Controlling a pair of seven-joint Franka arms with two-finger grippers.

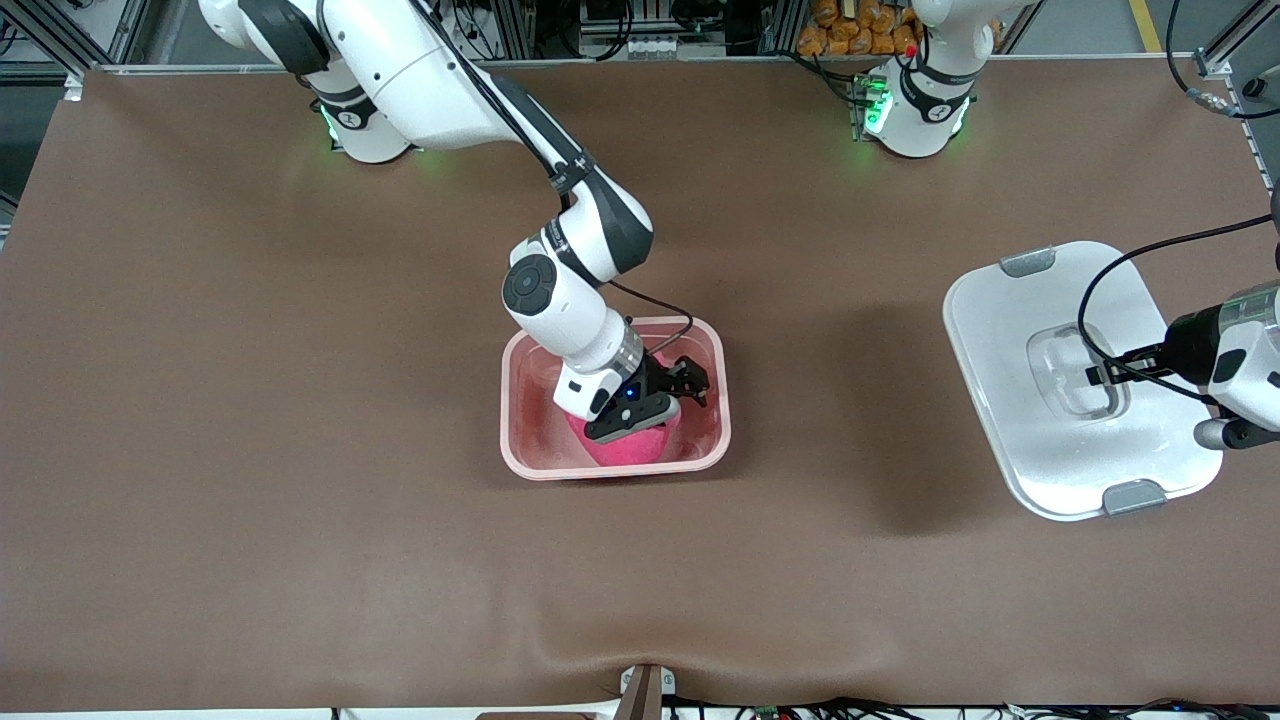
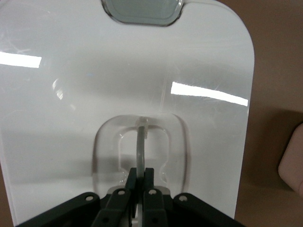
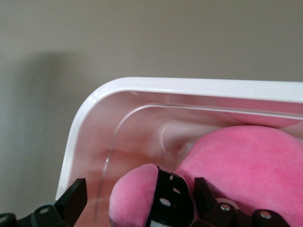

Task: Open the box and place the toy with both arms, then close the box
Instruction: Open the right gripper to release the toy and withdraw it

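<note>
Nearest, the toy [image 1: 628, 447] is seen lying in the open box [image 1: 520, 420], directly under the right gripper [image 1: 668, 395], whose fingers are spread around its eye stalk. Toward the left arm's end, the lid's [image 1: 1000, 400] handle [image 2: 140, 144] is pinched by the left gripper [image 1: 1100, 374].

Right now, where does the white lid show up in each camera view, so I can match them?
Front view: the lid is held up above the table toward the left arm's end, with the left gripper at its recessed handle.
Left wrist view: the lid fills most of the picture.
Right wrist view: not in it.
Shared landmark: the recessed handle, gripped by the left gripper.
</note>
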